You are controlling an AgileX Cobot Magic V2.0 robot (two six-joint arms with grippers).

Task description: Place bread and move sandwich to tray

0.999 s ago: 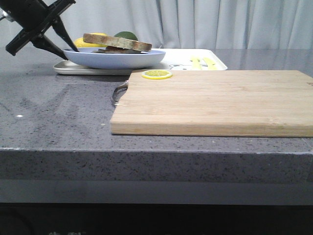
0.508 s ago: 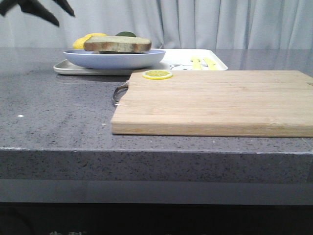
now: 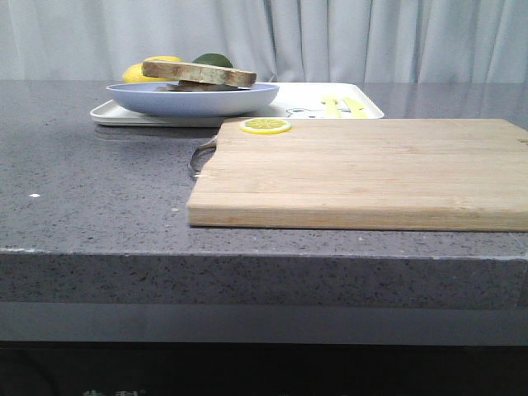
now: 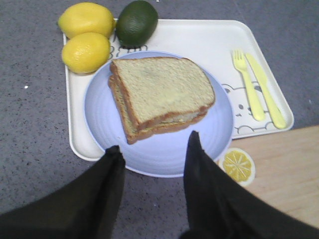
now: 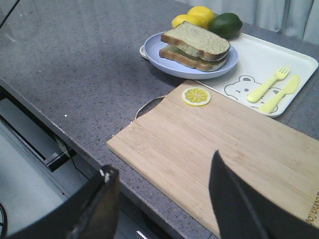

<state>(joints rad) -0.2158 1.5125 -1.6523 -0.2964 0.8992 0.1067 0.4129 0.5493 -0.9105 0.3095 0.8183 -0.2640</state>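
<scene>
Left gripper (image 4: 153,149) hangs above the table, fingers (image 4: 110,172) partly open and empty, looking down on the sandwich (image 4: 160,97). Sandwich lies just beyond the fingertips on the blue plate (image 4: 99,119), which sits on the tray (image 4: 209,40). Right gripper (image 5: 162,177) hangs over the cutting board (image 5: 224,144), fingers wide, empty.

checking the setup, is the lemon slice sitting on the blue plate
No, the lemon slice lies on the wooden cutting board, beside the blue plate.
</scene>
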